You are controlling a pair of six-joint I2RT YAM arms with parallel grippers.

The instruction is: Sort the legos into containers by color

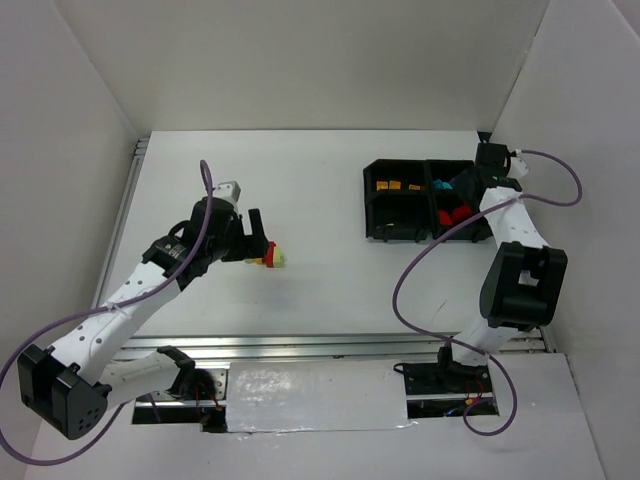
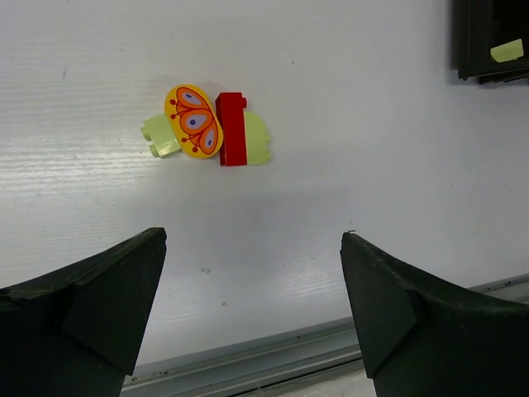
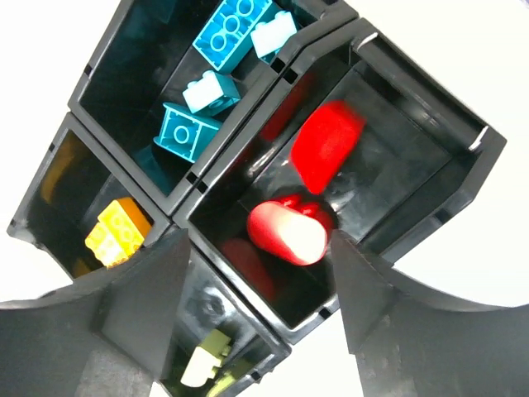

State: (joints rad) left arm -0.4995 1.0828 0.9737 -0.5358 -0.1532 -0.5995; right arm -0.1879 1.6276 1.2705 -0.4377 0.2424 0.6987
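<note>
A: White tabletop (image 1: 320,190), white walls all round. What's in the tray (image 1: 372,225)?
B: Teal bricks (image 3: 219,37) in one compartment, orange bricks (image 3: 120,231) in the next, a green brick (image 3: 202,364) in a third, red bricks (image 3: 289,231) in the fourth; one red looks blurred.
A: And the right pincer (image 3: 256,248)?
B: Directly over the tray's red compartment, jaws apart, gripping nothing.
A: Any bricks outside the tray?
B: A cluster well left of it: a red brick (image 2: 232,130), two green bricks (image 2: 162,136) and an orange butterfly piece (image 2: 193,121), all touching.
A: Left pincer (image 2: 252,240)?
B: Also well left of the tray, just beside that cluster, spread wide and empty.
</note>
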